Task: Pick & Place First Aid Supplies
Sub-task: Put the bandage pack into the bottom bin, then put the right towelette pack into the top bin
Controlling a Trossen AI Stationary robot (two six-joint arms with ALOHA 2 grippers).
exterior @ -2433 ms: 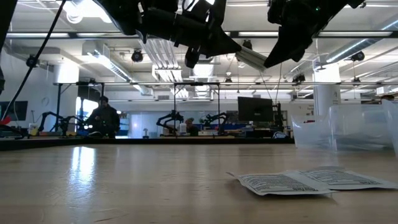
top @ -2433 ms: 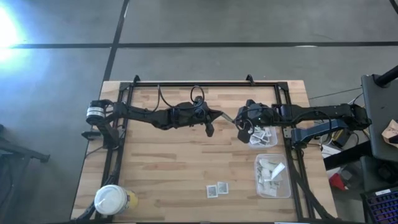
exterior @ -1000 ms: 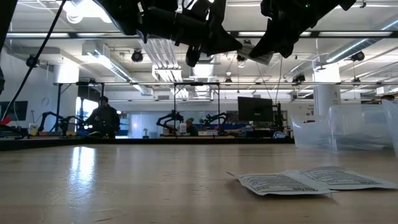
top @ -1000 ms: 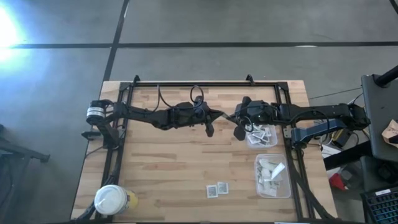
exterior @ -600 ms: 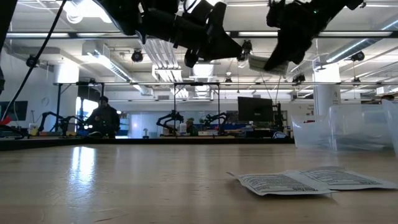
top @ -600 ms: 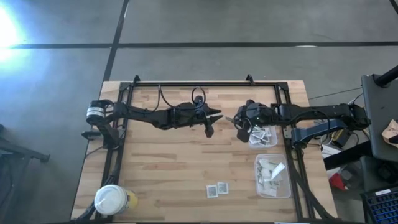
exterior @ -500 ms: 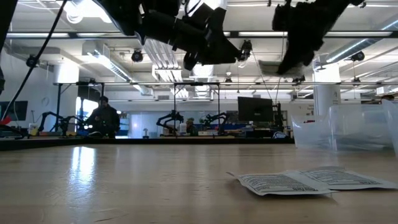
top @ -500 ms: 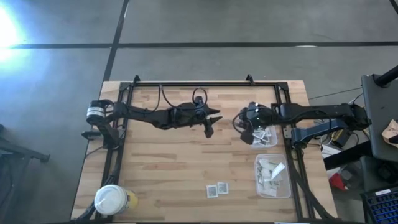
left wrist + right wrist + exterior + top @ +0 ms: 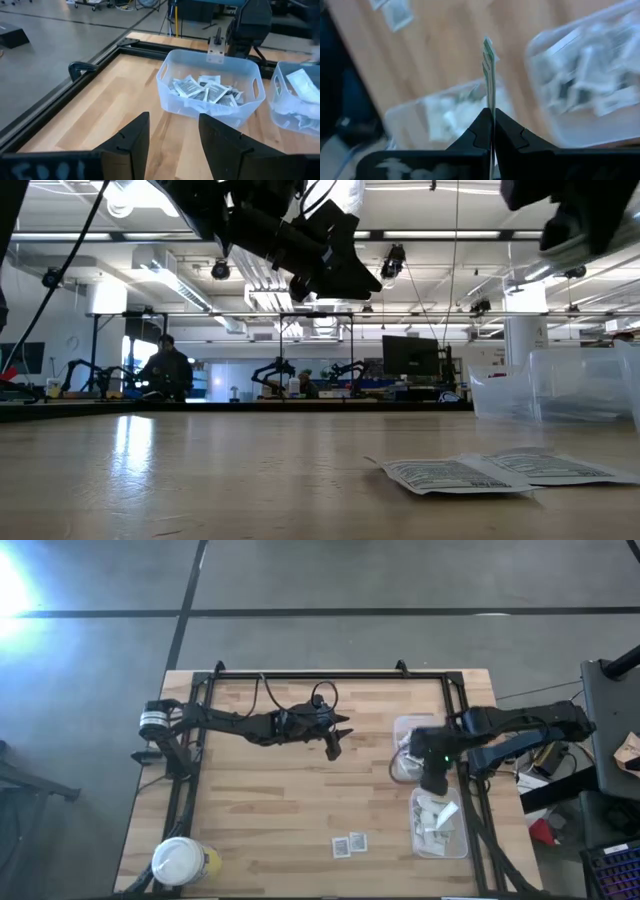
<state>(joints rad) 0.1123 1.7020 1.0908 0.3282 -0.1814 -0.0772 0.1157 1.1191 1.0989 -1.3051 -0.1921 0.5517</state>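
My right gripper [image 9: 492, 119] is shut on a narrow green-and-white strip [image 9: 488, 70]. It hangs over the gap between two clear tubs at the table's right [image 9: 432, 778]. The far tub [image 9: 210, 90] holds square white packets with dark print, and the near tub [image 9: 438, 823] holds pale strips. Two square packets [image 9: 349, 844] lie flat on the wood near the front edge. My left gripper [image 9: 172, 127] stands open and empty above the table's middle [image 9: 335, 737], pointing toward the far tub. My right gripper pinches the strip's upper end [image 9: 490, 104] between its two fingers. The fingers come from above, pointing steeply down. The strip shows edge-on, sticks out past the fingertips in line with them, and is clear of the table and tubs.
A white-lidded round jar [image 9: 180, 862] stands at the near left corner. A black frame [image 9: 320, 675] runs along the table's edges. Bare wood lies between the arms and the front edge. The low view shows the two loose packets [image 9: 455, 474] on the tabletop.
My left gripper has opened and let go of the strip, which both grippers held over the table's middle. My right gripper, still shut on the strip, has carried it toward the table's right and near edges and tipped to point down over the tubs.
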